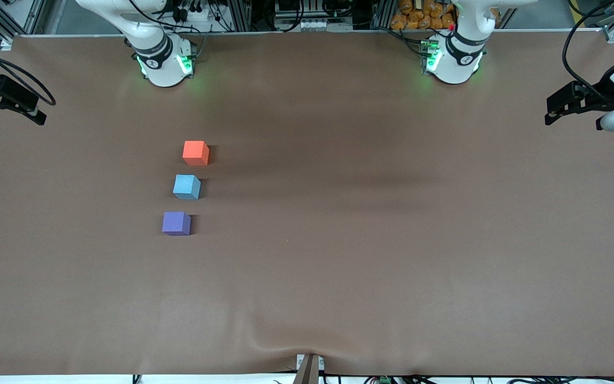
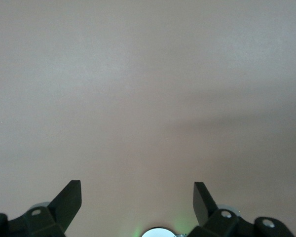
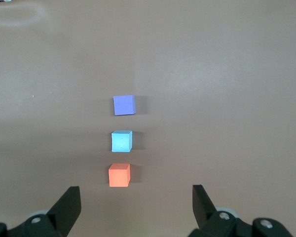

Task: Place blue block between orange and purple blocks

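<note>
The blue block sits on the table between the orange block and the purple block, in one line with small gaps. The orange block is farthest from the front camera and the purple block nearest. The right wrist view shows the same line: orange block, blue block, purple block. My right gripper is open and empty, held high at the right arm's end of the table. My left gripper is open and empty, over bare table at the left arm's end.
The brown table cover stretches wide around the blocks. The arm bases stand at the table's edge farthest from the front camera. A small bracket sits at the edge nearest that camera.
</note>
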Controlling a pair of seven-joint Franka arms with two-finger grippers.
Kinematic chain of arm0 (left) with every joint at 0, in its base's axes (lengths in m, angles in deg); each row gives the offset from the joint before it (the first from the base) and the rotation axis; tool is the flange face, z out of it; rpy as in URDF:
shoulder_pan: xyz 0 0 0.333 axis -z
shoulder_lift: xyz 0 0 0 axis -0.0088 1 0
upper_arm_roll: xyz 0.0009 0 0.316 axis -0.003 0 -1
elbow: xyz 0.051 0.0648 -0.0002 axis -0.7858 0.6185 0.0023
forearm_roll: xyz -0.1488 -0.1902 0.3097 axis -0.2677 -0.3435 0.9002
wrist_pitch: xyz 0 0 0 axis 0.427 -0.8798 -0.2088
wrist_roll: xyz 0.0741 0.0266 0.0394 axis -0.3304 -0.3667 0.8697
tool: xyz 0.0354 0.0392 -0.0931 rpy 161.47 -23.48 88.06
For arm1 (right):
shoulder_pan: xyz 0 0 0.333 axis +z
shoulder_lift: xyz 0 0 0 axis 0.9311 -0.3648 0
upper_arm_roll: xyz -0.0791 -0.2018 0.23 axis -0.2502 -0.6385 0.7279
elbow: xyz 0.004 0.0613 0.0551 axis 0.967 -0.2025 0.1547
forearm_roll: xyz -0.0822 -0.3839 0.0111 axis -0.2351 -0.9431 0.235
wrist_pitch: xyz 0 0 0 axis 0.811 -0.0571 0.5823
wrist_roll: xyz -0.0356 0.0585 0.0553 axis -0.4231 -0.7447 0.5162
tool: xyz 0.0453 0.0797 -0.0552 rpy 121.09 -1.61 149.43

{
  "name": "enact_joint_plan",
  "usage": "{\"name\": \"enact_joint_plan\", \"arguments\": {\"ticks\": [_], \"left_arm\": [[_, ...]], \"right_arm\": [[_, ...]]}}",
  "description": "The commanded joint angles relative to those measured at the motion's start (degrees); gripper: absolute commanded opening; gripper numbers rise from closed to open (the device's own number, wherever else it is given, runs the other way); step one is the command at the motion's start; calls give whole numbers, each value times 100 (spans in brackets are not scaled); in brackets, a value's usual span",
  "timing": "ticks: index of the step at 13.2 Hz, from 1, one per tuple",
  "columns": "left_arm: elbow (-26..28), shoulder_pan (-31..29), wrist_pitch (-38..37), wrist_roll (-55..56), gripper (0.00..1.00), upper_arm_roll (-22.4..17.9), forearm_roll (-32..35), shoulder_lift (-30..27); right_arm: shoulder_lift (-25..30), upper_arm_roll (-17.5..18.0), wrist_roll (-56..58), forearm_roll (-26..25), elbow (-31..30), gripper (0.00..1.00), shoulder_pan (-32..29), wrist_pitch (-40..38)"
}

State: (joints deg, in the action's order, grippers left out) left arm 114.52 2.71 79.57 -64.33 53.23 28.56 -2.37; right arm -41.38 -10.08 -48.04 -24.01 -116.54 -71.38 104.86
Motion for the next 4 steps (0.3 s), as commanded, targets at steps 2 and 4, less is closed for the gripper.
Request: {"name": "enact_joint_plan", "arguments": {"ticks": [2, 4], "left_arm": [[-27, -35, 24, 47, 100, 26, 31, 0], [-36, -35, 24, 47, 100, 26, 31, 0]], "right_arm": [[20, 20, 91, -47, 32, 100, -3, -68], [20, 20, 82, -47, 32, 100, -3, -112]]}}
